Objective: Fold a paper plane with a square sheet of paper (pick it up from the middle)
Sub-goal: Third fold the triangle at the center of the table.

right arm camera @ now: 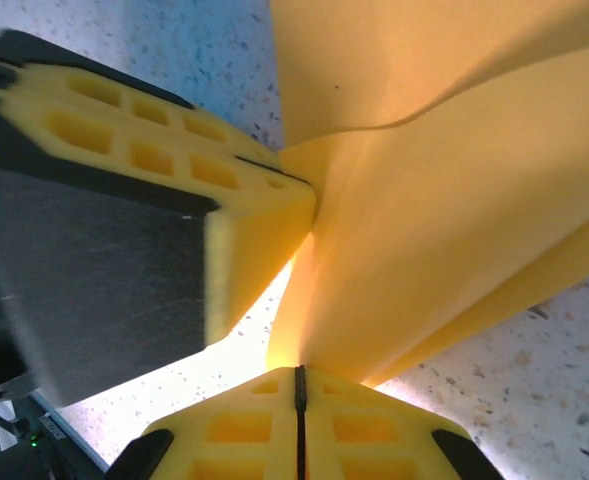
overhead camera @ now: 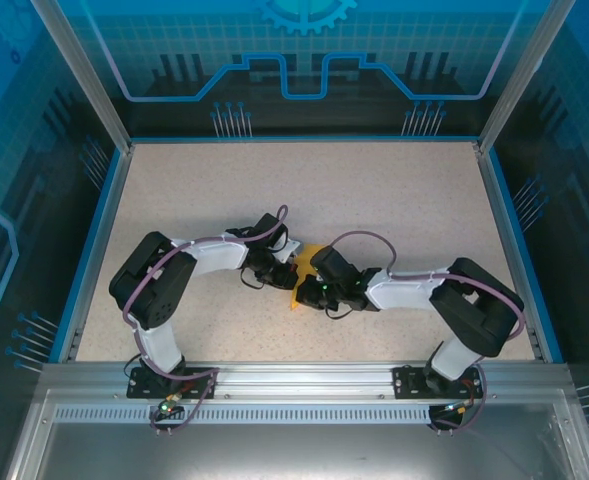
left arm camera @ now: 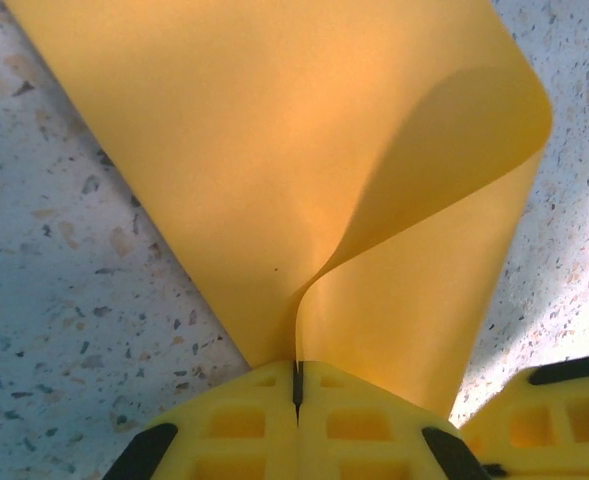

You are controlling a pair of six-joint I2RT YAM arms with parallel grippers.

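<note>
The square sheet of paper [overhead camera: 300, 268] is orange-yellow and hangs between both grippers just above the table's middle. In the left wrist view the paper [left arm camera: 274, 150] curls over in a loose fold, and my left gripper [left arm camera: 297, 368] is shut on its near edge. From the right wrist, the paper [right arm camera: 444, 200] fans out in bent layers, with my right gripper [right arm camera: 299, 372] shut on another edge. The two grippers [overhead camera: 282, 275] [overhead camera: 312, 283] stand almost tip to tip. The left gripper's yellow finger [right arm camera: 174, 170] sits close on the left of the right wrist view. The paper plane is not folded yet.
The speckled beige table [overhead camera: 374, 190] has a blue rim [overhead camera: 94, 230] on the sides and back. Both arms bend inward from their bases at the near edge. An aluminium rail [overhead camera: 304, 378] runs along the front.
</note>
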